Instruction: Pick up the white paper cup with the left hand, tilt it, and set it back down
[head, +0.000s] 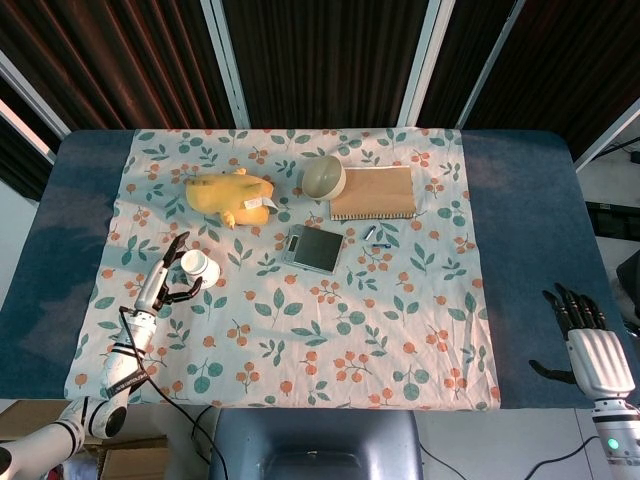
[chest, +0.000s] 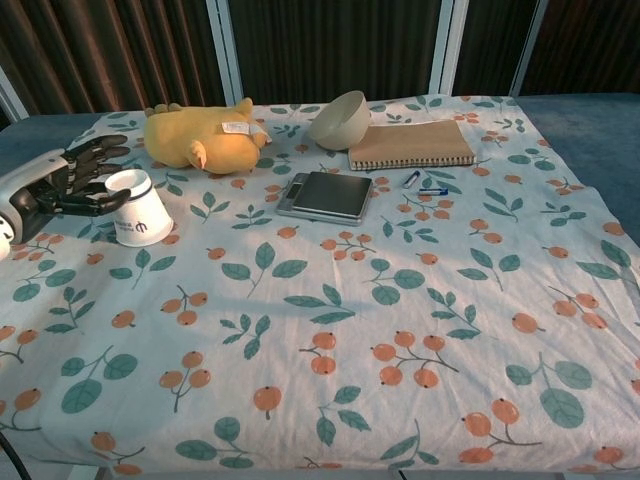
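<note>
The white paper cup stands on the floral cloth at the left, in front of the yellow plush toy. My left hand lies just to the cup's left with its fingers spread apart, and its thumb reaches toward the cup's side. The hand holds nothing. My right hand hangs off the table's far right edge in the head view, with its fingers apart and nothing in it. The chest view does not show it.
A yellow plush toy lies behind the cup. A bowl, a brown notebook, a grey scale and two small items sit mid-table. The floral cloth covers the blue table.
</note>
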